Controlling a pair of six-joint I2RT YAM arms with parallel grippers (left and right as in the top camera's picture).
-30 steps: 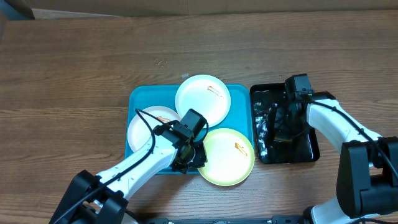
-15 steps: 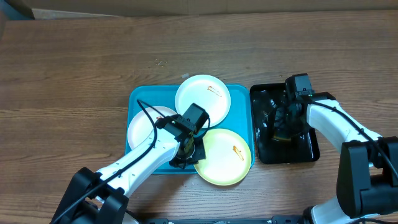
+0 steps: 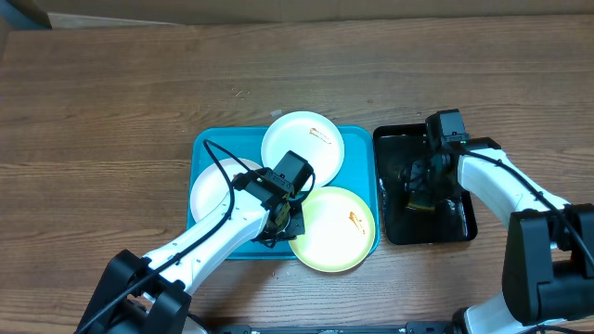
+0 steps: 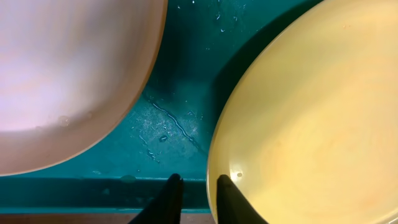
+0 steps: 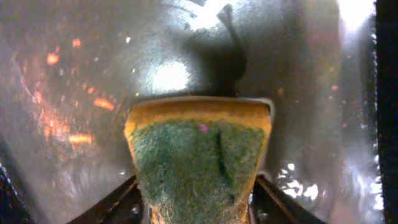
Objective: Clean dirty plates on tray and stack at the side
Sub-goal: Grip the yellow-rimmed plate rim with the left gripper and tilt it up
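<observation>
**A:** What do you have, starting from the left?

**B:** My room to move is the wood surface (image 3: 111, 111) left of the tray (image 3: 206, 147) and beyond it. Three dirty plates lie in the tray. The left white plate (image 3: 213, 193) reaches the tray's left rim. The far white plate (image 3: 302, 148) pokes over the far rim. The yellow-green plate (image 3: 336, 232) hangs over the near rim at the right corner.

**A:** And your left tool?

**B:** The left tool (image 4: 198, 186) is low at the near wall, in the wet strip of tray floor between the left white plate and the yellow-green one. Its tips stand slightly apart, astride the yellow-green rim. Whether they pinch it I cannot tell.

**A:** The right side?

**B:** It is tight there. The black tray (image 3: 466, 221) sits just beside the turquoise one, with a thin gap between them. My right tool (image 5: 196, 182) is down inside it, a finger against each side of the sponge (image 5: 199, 149), green face up. Squeezing or merely touching, I cannot tell.
</observation>
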